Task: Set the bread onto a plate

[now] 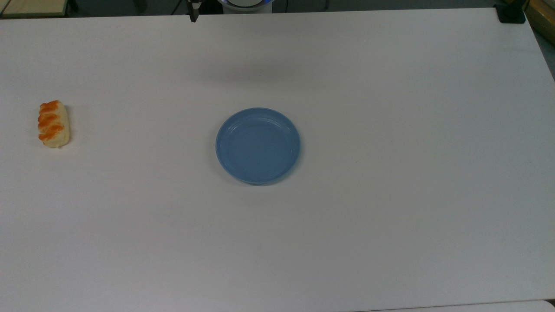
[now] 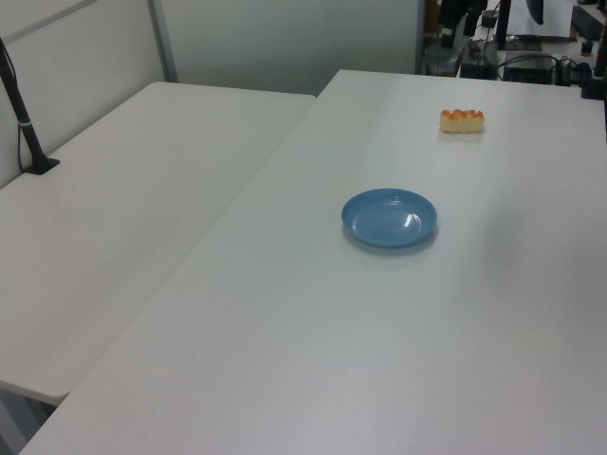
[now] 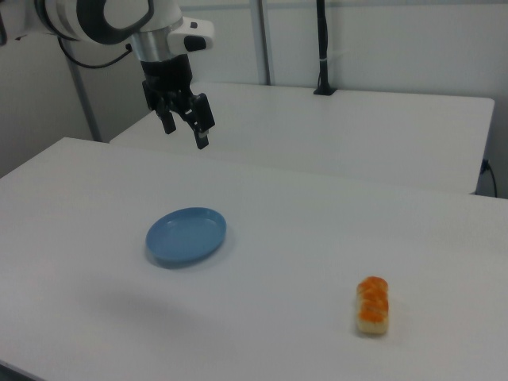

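You have a wide white table (image 1: 390, 216) carrying everything, with a second white table (image 2: 123, 209) butted against it on the left view's left, where a black post (image 2: 21, 114) stands near that table's far edge. Take the plate (image 1: 258, 146) as your landmark: it is round, light blue, shallow and bare, sitting flat about mid-table. In the right view the white arm (image 3: 103, 20) reaches in from the upper left, and its gripper (image 3: 184, 127) hangs well above the tabletop, up behind the plate and clear of it; its 2 dark fingers (image 3: 202, 127) are spread apart with nothing between them. In the top view you catch just a dark fingertip at the top edge, above and to the left of the plate. The bread (image 1: 53, 124) lies on the tabletop well apart from the plate, far to the top view's left of it; in the right view it sits to the plate's lower right, orange-glazed side up
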You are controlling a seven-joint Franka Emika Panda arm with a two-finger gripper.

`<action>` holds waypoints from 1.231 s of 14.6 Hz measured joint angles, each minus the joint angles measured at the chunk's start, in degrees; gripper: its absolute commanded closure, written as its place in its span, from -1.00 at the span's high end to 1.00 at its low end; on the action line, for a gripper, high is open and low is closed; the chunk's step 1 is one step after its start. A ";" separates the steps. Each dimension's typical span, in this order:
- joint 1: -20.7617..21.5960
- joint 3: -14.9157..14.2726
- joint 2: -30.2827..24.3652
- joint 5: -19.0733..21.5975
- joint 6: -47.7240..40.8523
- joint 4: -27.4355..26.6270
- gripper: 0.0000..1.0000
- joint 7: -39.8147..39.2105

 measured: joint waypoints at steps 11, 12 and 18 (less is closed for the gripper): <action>0.84 0.31 0.32 -0.05 -0.01 -0.39 1.00 -1.84; 0.84 0.31 0.32 -0.05 -0.01 -0.39 1.00 -1.88; 0.84 0.31 0.32 -0.05 -0.01 -0.50 1.00 -1.99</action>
